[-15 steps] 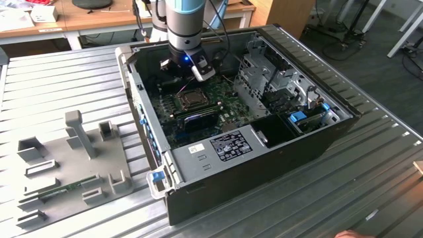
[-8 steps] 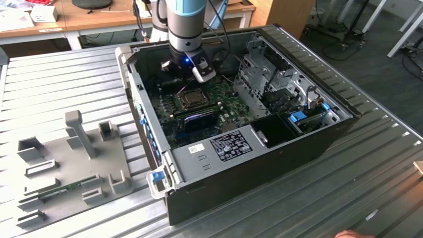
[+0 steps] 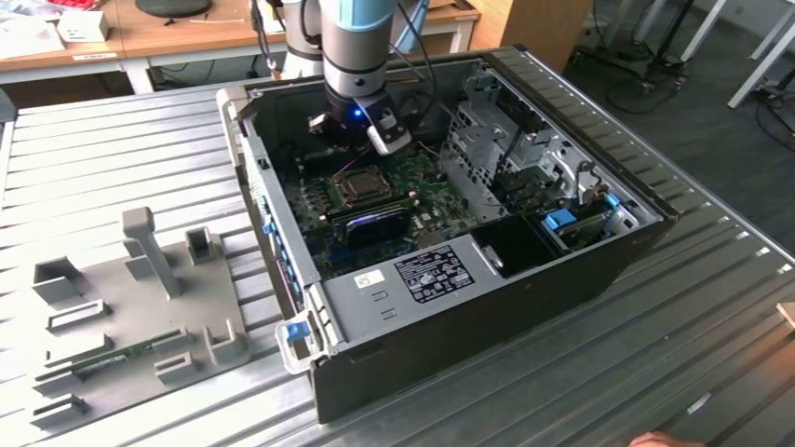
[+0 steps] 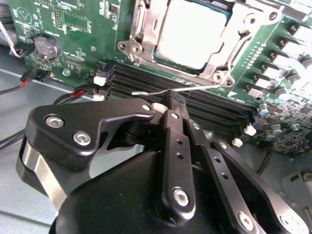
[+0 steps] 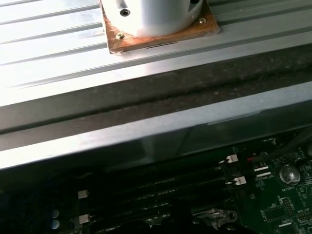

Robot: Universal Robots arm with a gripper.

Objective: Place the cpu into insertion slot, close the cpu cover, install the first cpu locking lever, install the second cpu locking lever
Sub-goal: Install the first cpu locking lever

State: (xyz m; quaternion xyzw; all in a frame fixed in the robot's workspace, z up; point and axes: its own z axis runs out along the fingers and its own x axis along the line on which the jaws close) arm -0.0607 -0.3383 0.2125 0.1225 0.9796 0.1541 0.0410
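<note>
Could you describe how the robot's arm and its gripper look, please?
The arm is a grey tube with a light-blue joint band, black cables running beside it and a small blue light near its wrist. The gripper is black, with jointed link bars fastened by silver screws.

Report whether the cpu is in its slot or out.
In: the second wrist view shows the flat silvery-beige square cpu seated on the green circuit board, thin silver frame cover over its edges.

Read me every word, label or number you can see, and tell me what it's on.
Black label on the metal plate: too small to read.
White sticker beside it: too small to read.
White print on the board: blurred, unreadable.
Nothing here can be quoted.
</note>
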